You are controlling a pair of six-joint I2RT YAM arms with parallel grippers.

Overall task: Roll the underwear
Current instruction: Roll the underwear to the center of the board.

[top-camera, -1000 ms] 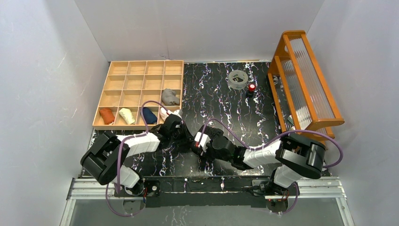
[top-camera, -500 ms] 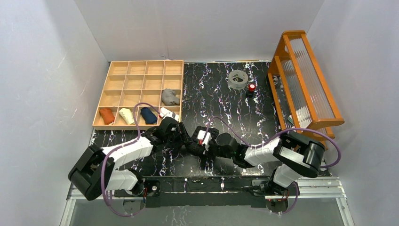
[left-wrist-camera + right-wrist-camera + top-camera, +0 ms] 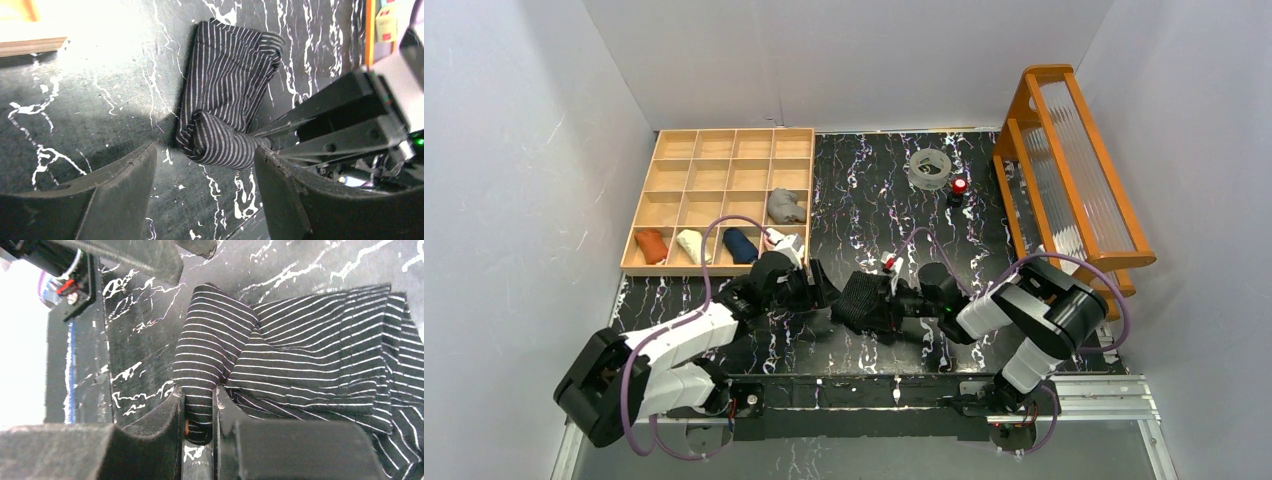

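- wooden tray (image 3: 639, 200): stands at the far left of the table (image 3: 874, 200). a grey rolled garment (image 3: 784, 207) sits in the rightmost compartment of the second row from the near edge. nothing here has changed over the last second.
- left claw (image 3: 205, 150): a second ago it was closed tight, pressed up against the right claw. its jaws now stand wide apart and hold nothing. the open fingers flank the rolled end of the cloth; whether either finger touches it cannot be told.
- striped underwear (image 3: 230, 75): lies on the table near front centre, between the two claws. the end nearest the left claw is curled into a small tight roll; the remainder lies flat and folded.
- right claw (image 3: 199, 405): clamped on the rolled end, with cloth pinched between its fingers. its forearm now lies more level across the table than a second ago.
- consequence: the roll now appears held by the right claw alone. the task is judged started, not finished, since most of the cloth is unrolled. with one grip only, the curl may loosen.
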